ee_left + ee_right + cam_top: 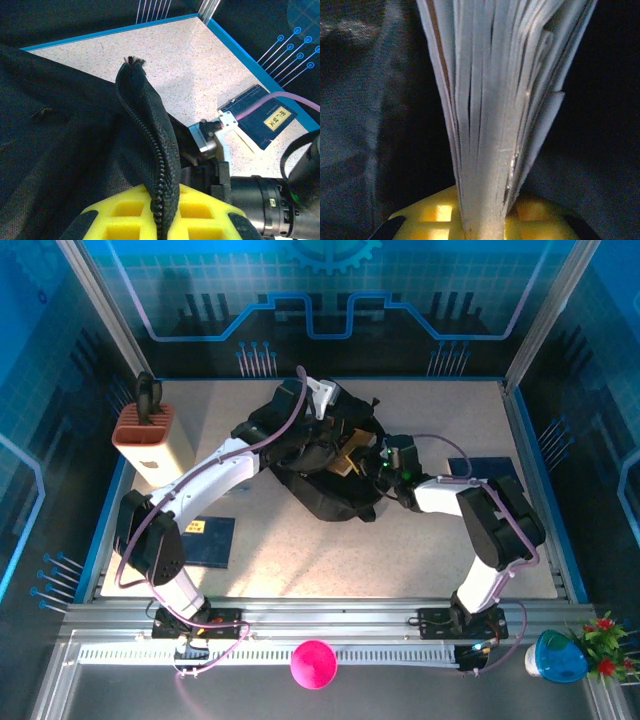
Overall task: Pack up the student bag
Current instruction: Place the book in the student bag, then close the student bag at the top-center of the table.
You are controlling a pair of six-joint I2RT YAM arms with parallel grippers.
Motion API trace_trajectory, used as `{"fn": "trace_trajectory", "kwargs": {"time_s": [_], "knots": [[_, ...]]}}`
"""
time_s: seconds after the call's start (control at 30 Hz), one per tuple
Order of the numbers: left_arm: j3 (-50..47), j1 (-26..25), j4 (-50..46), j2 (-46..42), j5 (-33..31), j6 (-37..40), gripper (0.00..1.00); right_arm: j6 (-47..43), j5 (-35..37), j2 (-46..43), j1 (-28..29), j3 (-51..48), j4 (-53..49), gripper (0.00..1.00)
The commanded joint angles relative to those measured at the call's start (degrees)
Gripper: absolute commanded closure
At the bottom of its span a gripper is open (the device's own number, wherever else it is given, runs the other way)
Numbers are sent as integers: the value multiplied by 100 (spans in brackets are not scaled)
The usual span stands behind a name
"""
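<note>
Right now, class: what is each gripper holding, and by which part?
The left gripper pinches the student bag by its zippered opening edge. The right gripper clamps a book by the edge of its fanned pages.

Bright, even light from overhead washes the speckled surface (400, 540) with only soft shadows, while the student bag (325, 498) reads as a featureless black. The right wrist view is dim and blurred, its pale pages (490, 100) out of focus close up.

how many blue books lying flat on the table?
2. One book lies near-left, beside the left arm; a second book lies right of the bag, behind the right arm. More may be hidden in the bag.
</note>
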Motion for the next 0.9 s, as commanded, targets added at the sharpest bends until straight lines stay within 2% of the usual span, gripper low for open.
{"fn": "trace_trajectory", "kwargs": {"time_s": [0.0, 0.1, 0.27, 0.37, 0.43, 0.57, 0.7, 0.8, 0.87], "knots": [[118, -49, 417, -170, 131, -99, 100, -375, 259, 39, 162, 609, 221, 91], [112, -45, 434, -148, 118, -132, 100, -399, 469, 173, 255, 905, -260, 87], [94, -34, 446, -113, -19, -149, 100, 13, 531, 638, 368, 1453, -1335, 75], [61, -21, 445, -96, -122, -149, 100, -21, 377, 801, 374, 1670, -1735, 66], [19, 21, 450, -71, -149, -181, 100, -104, 376, 685, 351, 1633, -2080, 54], [-135, 139, 476, -52, -141, -262, 100, -493, 181, 0, 230, 1228, -2267, 44], [-372, 260, 494, -111, -104, -305, 99, -1051, -78, -1149, 18, 699, -2905, 33], [-582, 306, 517, -164, 33, -320, 96, -1653, 508, -2081, -155, 467, -4027, 23], [-728, 309, 504, -206, 208, -334, 88, -2011, 1101, -2558, -307, 415, -4712, 16]]}}
